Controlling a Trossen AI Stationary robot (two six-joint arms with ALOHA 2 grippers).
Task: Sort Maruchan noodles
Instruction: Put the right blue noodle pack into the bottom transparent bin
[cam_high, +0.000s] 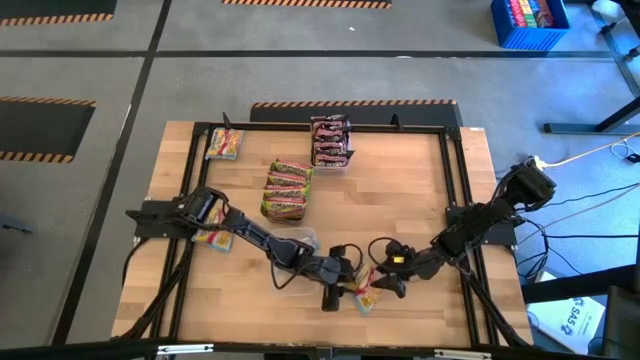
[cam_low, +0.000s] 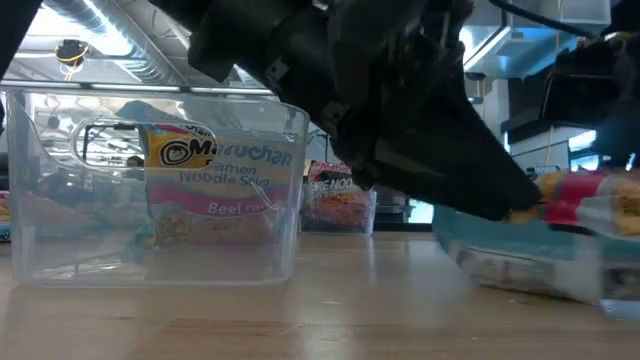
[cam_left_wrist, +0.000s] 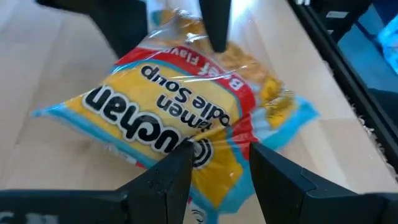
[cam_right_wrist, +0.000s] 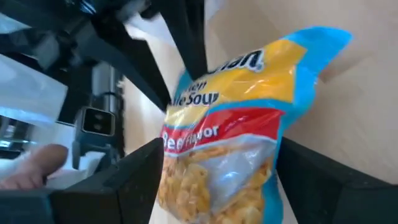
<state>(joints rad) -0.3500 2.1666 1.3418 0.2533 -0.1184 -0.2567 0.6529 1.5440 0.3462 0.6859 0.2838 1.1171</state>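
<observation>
At the table's (cam_high: 400, 200) near edge, just to the right of the clear tray (cam_low: 150, 190), both grippers meet over one yellow packet (cam_high: 366, 296). The left gripper (cam_high: 335, 290) has its fingers (cam_left_wrist: 168, 177) pressed onto an edge of that packet (cam_left_wrist: 168, 124), pinching the wrapper between them; the printed face is yellow with a red band and blue corners. The right gripper (cam_high: 385, 282) comes in from the other side, and its fingers (cam_right_wrist: 140, 168) stand spread wide around the same packet (cam_right_wrist: 242, 130), one on each side of it; whether they touch the wrapper cannot be told.

Beyond the tray, toward the middle of the table, lies a stack of green-and-orange packets (cam_high: 286, 188). Farther back still, at the far edge, sits a stack of dark packets (cam_high: 330, 140), also seen through the gap beside the tray in the low view (cam_low: 340, 195). A loose yellow-pink packet (cam_high: 224, 144) lies at the far left corner, well apart from the tray. Another yellow-pink packet (cam_high: 212, 238) lies under the left arm, left of the tray. The low view shows a packet behind or inside the tray wall, reading "Beef" (cam_low: 215, 190); which cannot be told.
</observation>
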